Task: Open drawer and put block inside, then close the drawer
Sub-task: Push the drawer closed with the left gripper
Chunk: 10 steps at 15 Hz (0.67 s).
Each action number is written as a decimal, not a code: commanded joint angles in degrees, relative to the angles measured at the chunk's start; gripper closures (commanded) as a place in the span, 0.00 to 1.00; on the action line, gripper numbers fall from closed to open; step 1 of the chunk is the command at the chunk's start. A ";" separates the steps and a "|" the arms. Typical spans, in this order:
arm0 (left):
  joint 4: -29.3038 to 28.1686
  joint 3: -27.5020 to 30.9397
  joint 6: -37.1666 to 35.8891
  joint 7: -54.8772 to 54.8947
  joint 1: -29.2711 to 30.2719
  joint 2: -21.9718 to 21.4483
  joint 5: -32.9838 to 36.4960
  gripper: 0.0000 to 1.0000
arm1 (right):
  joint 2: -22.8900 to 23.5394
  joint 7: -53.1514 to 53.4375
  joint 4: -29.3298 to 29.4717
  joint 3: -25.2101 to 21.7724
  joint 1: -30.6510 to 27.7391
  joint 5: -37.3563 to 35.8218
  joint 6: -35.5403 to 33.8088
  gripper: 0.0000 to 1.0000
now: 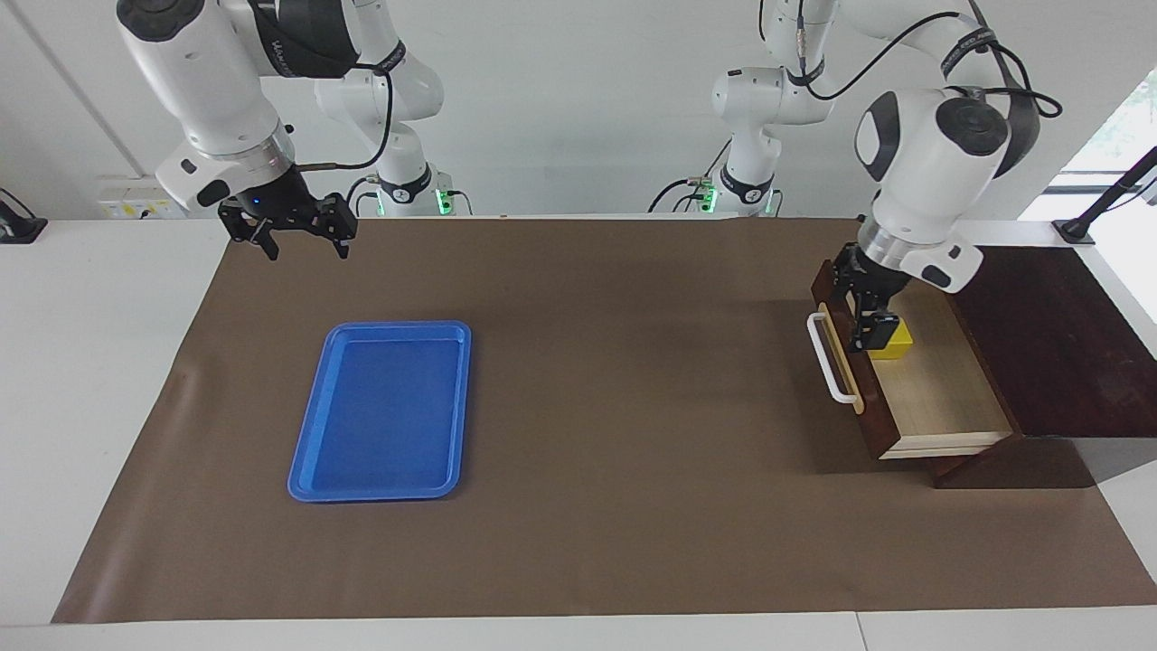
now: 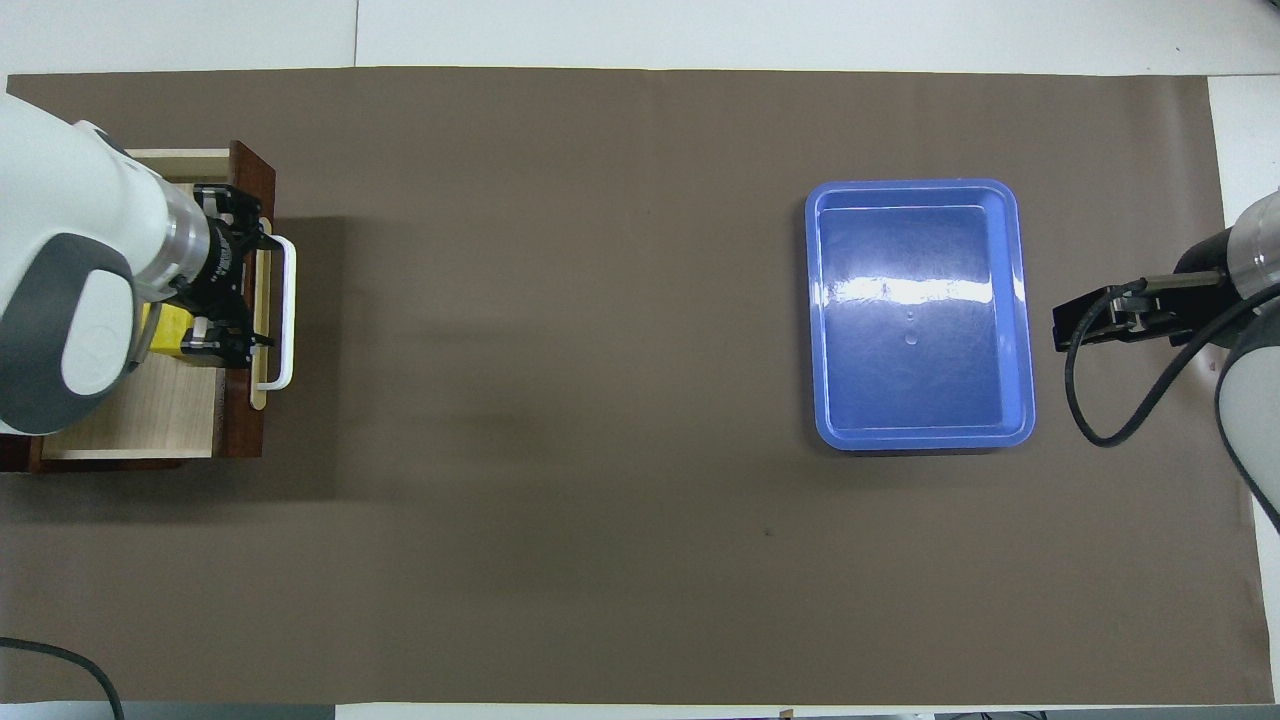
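Observation:
The drawer (image 1: pixel 945 389) stands pulled open out of its dark wooden box (image 1: pixel 1058 344) at the left arm's end of the table. The yellow block (image 1: pixel 895 344) lies on the drawer's pale floor, just inside the dark front panel (image 1: pixel 870 398); in the overhead view only a part of the block (image 2: pixel 168 330) shows under the arm. My left gripper (image 1: pixel 868 327) hangs open over the front panel and its white handle (image 1: pixel 827 362), holding nothing. My right gripper (image 1: pixel 305 246) waits open in the air.
A flat blue tray (image 1: pixel 380 411) lies on the brown mat toward the right arm's end, and the right gripper (image 2: pixel 1100 320) hovers beside the tray (image 2: pixel 920 315). The box stands at the mat's side edge near the left arm's base.

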 commanded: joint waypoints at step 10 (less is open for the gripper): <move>-9.98 0.99 8.56 -3.32 -0.58 -0.92 3.99 0.00 | -1.57 0.12 -1.62 0.20 -0.17 -0.12 -0.57 0.00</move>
